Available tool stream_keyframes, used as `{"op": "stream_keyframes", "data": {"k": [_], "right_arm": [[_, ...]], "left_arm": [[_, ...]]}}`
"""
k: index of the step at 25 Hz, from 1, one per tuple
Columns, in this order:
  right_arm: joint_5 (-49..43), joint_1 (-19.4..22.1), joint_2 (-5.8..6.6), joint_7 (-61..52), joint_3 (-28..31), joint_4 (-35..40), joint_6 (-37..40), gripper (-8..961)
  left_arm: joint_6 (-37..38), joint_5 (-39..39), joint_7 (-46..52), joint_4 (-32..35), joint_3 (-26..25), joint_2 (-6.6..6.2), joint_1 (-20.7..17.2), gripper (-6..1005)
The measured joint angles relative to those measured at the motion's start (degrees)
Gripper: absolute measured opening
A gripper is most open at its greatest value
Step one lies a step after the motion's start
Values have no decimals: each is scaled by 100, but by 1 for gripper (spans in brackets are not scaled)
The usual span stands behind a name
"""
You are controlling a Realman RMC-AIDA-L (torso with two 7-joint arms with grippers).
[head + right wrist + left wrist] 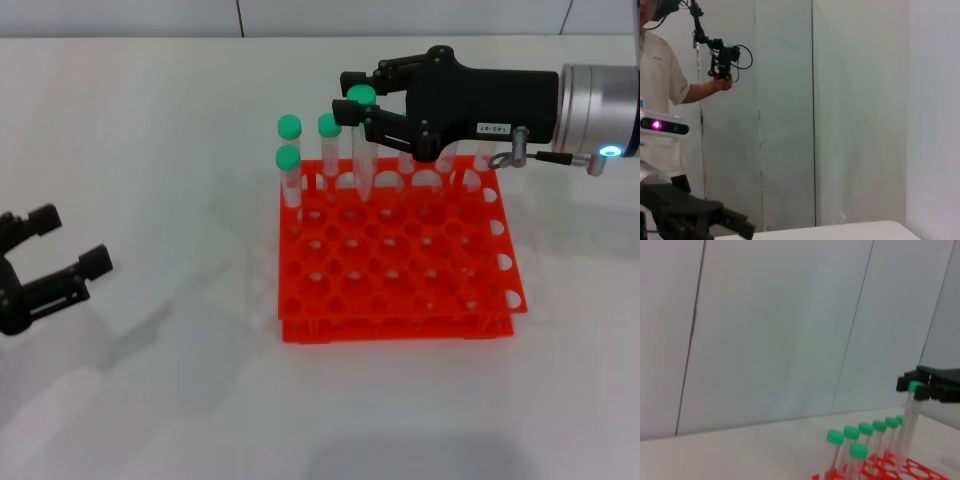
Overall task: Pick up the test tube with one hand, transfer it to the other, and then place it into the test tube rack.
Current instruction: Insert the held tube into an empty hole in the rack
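Observation:
My right gripper [351, 96], black with a white label on a silver arm with a blue light, is shut on the green cap of the test tube [363, 150]. It holds the tube upright over the back rows of the orange-red test tube rack [400, 300]. The tube's tip reaches the rack's top tier; I cannot tell if it is inside a hole. The left wrist view shows this gripper [914, 386], the tube [907, 425] and the rack [910, 471]. My left gripper [70, 238], black and unlabelled, is open and empty, low at the left, apart from the rack.
Three other green-capped tubes [289, 127] stand at the rack's back left corner, and more stand along the back row behind my right gripper. A person [660, 75] holding a black jointed arm stands by the wall in the right wrist view.

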State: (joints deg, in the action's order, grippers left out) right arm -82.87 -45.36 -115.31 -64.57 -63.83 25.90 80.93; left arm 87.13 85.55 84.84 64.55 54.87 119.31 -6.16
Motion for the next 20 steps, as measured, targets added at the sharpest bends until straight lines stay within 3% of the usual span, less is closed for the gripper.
{"op": "stream_keyframes", "data": {"k": [15, 20], "right_arm": [[108, -80, -88, -383, -7, -65, -467, 264], [721, -72, -88, -364, -341, -206, -629, 265]], "left_arm": [[31, 170, -216, -449, -4, -15, 30, 893], [32, 172, -219, -526, -3, -14, 99, 893]]}}
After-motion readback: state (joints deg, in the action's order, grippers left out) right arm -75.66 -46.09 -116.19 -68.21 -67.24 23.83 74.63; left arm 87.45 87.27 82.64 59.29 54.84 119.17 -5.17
